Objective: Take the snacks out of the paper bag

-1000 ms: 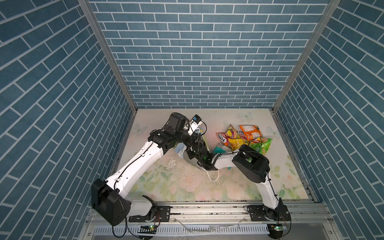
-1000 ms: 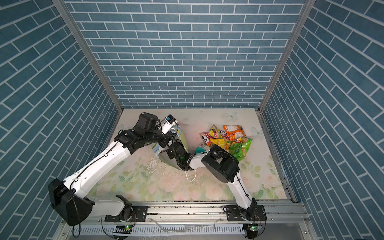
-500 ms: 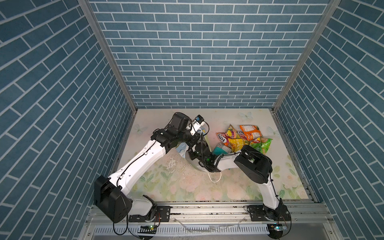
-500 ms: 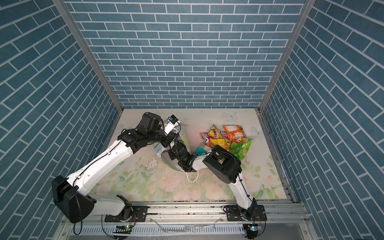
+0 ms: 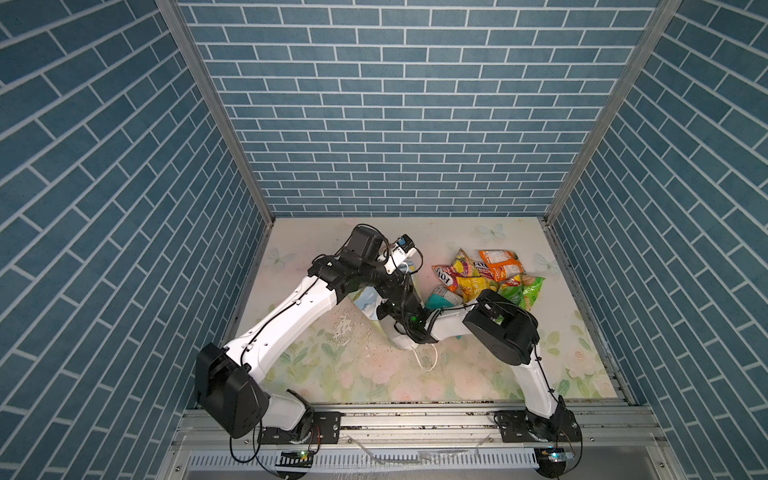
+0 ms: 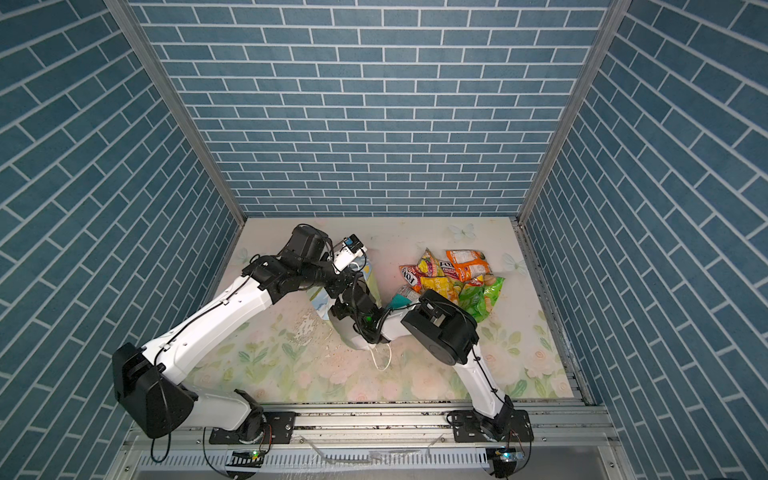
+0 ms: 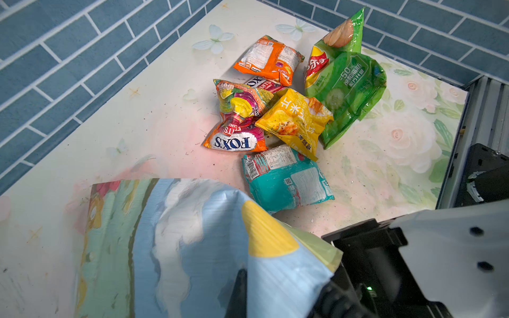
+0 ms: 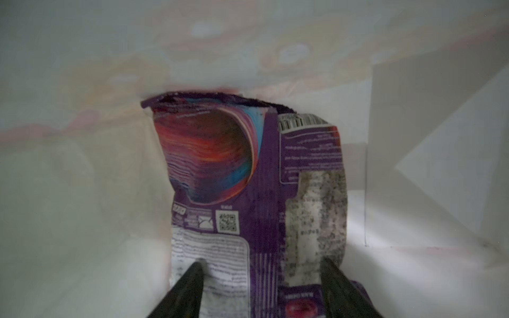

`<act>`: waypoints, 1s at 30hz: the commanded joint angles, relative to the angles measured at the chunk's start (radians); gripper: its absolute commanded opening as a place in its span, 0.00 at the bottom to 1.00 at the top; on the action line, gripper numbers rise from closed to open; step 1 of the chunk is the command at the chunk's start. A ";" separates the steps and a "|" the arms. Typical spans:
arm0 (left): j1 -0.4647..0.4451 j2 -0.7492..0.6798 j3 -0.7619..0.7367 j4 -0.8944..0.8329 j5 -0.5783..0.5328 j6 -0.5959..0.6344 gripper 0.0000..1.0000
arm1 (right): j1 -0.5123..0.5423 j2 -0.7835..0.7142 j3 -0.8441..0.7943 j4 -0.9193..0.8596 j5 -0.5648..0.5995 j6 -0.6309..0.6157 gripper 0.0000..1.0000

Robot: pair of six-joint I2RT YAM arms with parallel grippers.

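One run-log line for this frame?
phase: pre-grasp in bag | left claw: shut on bag | right claw: open, inside bag, over purple packet | other snacks: piled on table

Right hand [image 8: 261,263] inside paper bag [image 7: 179,242], hidden in both top views; purple packet [image 8: 220,165] bottom cut off.

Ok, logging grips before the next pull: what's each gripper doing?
Left gripper: shut on the sky-printed paper gift bag.
Right gripper: open over the purple plastic packet.

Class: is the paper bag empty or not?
Not empty: a purple packet lies inside the paper bag, shown by the right wrist view.
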 commanded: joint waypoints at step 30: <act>-0.020 0.023 0.000 -0.062 -0.107 -0.009 0.00 | -0.004 0.021 -0.021 0.124 0.279 0.063 0.00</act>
